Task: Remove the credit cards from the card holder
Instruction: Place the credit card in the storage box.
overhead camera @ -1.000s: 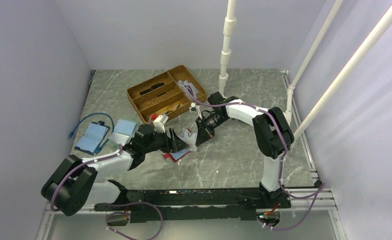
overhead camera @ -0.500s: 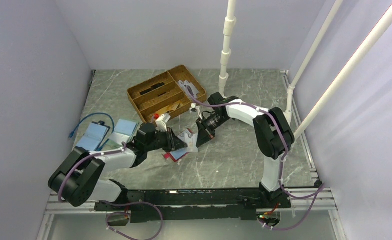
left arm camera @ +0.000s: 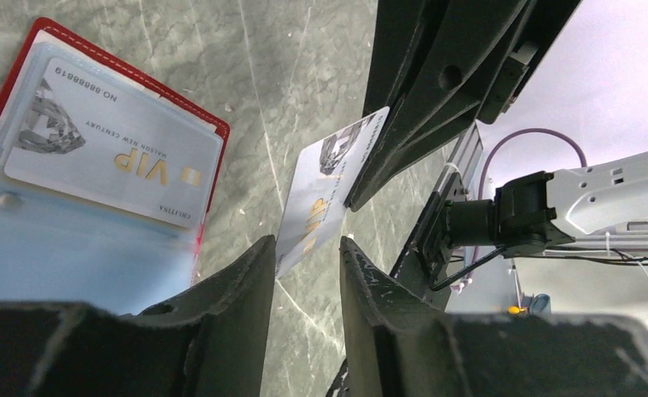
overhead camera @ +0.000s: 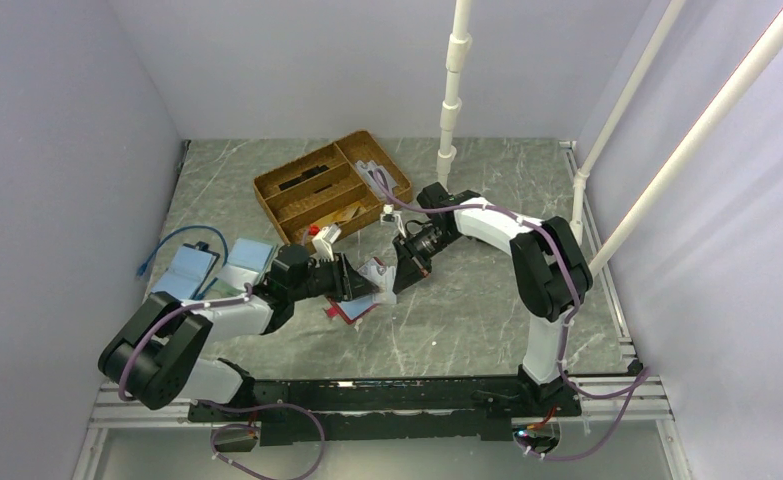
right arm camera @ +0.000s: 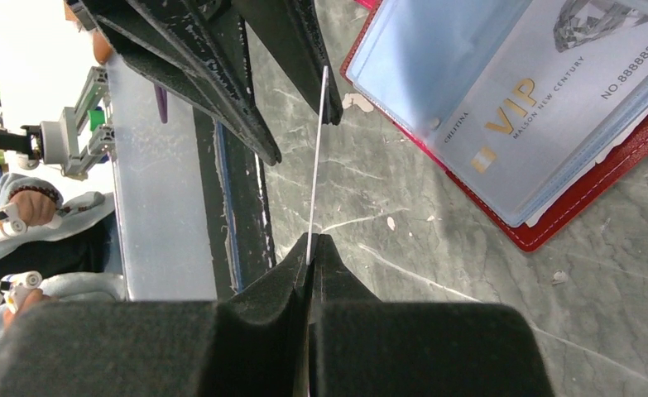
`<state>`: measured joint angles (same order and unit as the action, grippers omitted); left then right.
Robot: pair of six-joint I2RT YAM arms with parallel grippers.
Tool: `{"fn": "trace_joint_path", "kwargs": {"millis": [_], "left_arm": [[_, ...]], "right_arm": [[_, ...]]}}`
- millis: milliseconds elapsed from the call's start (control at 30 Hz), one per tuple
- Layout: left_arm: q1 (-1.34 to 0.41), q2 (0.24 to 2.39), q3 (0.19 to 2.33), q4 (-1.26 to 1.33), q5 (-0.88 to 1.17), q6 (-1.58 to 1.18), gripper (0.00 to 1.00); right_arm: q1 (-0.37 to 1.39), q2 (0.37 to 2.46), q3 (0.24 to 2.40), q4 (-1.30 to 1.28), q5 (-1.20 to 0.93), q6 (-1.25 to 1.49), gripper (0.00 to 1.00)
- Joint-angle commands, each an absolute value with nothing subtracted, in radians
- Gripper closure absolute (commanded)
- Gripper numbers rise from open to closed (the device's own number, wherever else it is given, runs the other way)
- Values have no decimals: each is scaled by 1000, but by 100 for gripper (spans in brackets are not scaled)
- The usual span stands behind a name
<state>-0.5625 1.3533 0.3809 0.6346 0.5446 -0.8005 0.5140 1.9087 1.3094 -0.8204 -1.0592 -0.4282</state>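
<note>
On the grey-green marbled table, just beside the two gripper heads, the card holder lies opened flat, lining upward; red leather-like cover with pale stitching along a rounded corner; pale blue clear plastic pockets inside, glossy and slightly wavy. One pocketed card sits in a sleeve; silver-grey, gold "VIP" lettering, a diamond emblem and a printed number.

A second card of the same silver-grey print, the held card, is out of the holder and raised off the table; thin, rigid, rounded corners. The right gripper has its matte black fingers pressed together on one end of it. The left gripper has its scuffed black fingers parted, with the card's other end lying between them; contact with either pad cannot be told.

The right wrist view shows the held card edge-on (a bare pale line), which hides its face; the left wrist view shows that face and the gap between the left fingers. Only the top view shows the divided wooden tray at the rear and the light-blue case at the left.
</note>
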Motion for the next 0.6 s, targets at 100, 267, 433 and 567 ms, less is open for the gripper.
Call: {"fn": "trace_joint_path", "kwargs": {"millis": [100, 267, 433, 567], "left_arm": [[-572, 1392, 417, 838, 644, -854, 68], [-572, 1389, 422, 817, 633, -841, 66], [-567, 1334, 416, 742, 592, -812, 60], [-558, 1269, 408, 664, 563, -786, 59]], "right_arm": [[527, 1844, 1347, -782, -1141, -449, 100], [528, 1844, 1348, -785, -1160, -448, 100], [526, 1842, 1350, -789, -1167, -451, 100], [525, 1841, 1350, -789, -1165, -451, 100]]}}
